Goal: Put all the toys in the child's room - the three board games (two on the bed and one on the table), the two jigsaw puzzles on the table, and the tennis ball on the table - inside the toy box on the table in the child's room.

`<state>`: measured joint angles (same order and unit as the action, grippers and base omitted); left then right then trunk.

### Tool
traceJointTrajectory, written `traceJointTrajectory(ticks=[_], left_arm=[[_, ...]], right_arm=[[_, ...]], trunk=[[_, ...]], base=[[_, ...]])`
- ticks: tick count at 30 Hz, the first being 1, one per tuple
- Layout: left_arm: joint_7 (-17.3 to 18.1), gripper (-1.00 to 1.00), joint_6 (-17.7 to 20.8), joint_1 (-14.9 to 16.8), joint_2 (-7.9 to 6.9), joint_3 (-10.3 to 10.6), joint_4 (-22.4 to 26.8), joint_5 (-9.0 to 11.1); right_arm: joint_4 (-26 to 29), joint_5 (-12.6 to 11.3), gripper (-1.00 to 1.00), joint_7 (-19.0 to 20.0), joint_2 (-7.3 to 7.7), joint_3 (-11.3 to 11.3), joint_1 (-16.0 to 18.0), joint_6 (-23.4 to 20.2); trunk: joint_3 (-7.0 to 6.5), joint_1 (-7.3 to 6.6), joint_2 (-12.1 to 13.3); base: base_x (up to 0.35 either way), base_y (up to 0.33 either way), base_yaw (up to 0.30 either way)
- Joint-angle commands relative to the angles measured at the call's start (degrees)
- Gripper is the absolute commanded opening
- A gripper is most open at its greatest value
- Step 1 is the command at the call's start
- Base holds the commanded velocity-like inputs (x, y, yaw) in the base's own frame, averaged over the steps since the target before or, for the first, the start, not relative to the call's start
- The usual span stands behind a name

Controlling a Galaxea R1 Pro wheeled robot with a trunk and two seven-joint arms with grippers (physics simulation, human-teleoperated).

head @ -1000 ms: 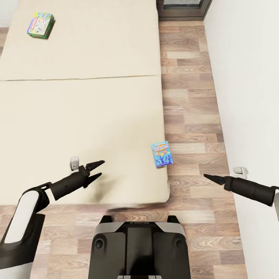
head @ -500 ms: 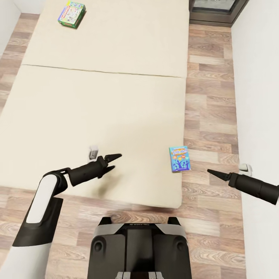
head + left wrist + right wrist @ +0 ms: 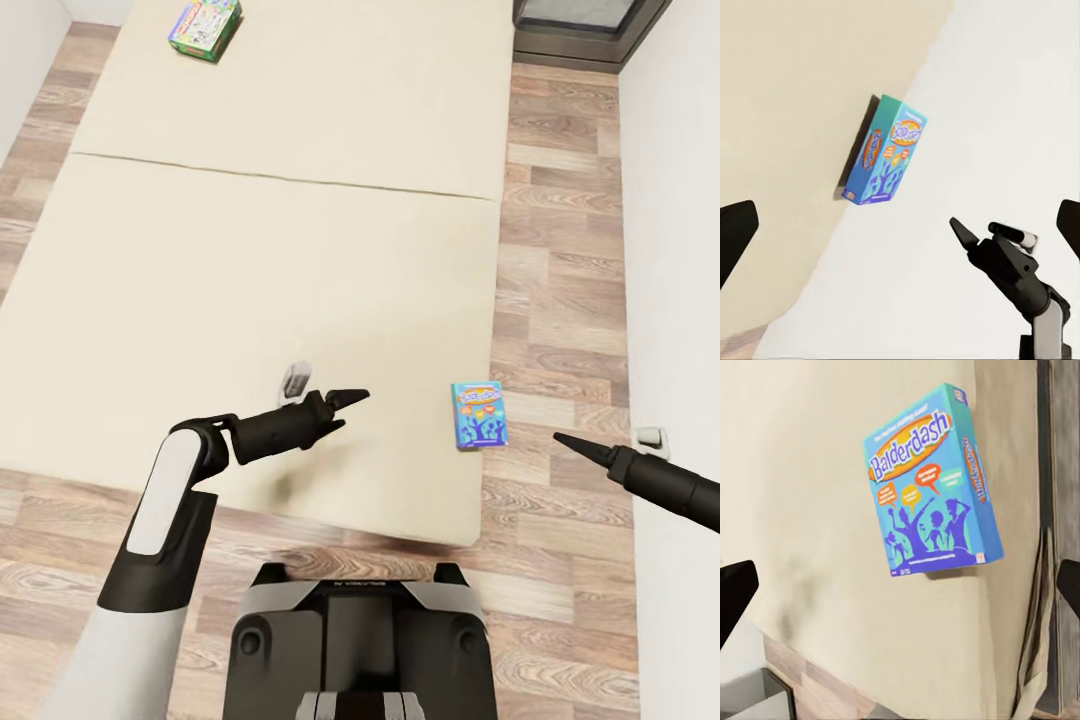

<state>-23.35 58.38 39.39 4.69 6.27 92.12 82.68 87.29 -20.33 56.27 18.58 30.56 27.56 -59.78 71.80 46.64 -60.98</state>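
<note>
Two board games lie on the bed (image 3: 250, 250). Blue game (image 3: 479, 414) sits flat at the mattress's right edge, near the foot corner, its right side at or just over the edge above the wood floor (image 3: 560, 300). Green-edged game (image 3: 204, 27) lies far up the bed near the left side, well apart from both hands.

Left hand (image 3: 345, 408) hovers over the mattress near the foot, fingers spread, released, nothing between them; blue game is just beyond its tips, to its right, not touching. Left wrist view shows the same blue game (image 3: 885, 154) ahead between the dark fingertips, with the right hand (image 3: 964, 234) past it against the white wall (image 3: 1005, 90).

Right hand (image 3: 565, 442) hangs over the floor beside the wall, right of the bed, tips pointing toward the blue game; near it but apart. In the head view its fingers look like one point, yet the right wrist view shows dark tips at both picture edges, so it is released and empty. Blue game (image 3: 932, 484) lies ahead there, "Balderdash" readable.
</note>
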Motion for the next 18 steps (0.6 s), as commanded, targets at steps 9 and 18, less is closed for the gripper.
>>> traceJointTrajectory(ticks=[9, 18], left_arm=[[-1.6, 1.00, 0.1, 1.9, 2.66, 4.9, 0.1, 2.2], [-1.0, 1.00, 0.0, 4.4, 3.98, 8.1, 0.1, 10.6]], right_arm=[[-2.5, -0.1, 1.00, 0.6, 0.07, 6.1, 0.2, -0.2], [-6.8, -2.8, 1.00, 1.9, 1.79, 9.1, 0.3, -0.2]], trunk=[[1.65, 1.99, -3.7], [3.26, 3.97, -7.3]], base=[[0.000, 0.000, 0.014], [0.000, 0.000, 0.004]])
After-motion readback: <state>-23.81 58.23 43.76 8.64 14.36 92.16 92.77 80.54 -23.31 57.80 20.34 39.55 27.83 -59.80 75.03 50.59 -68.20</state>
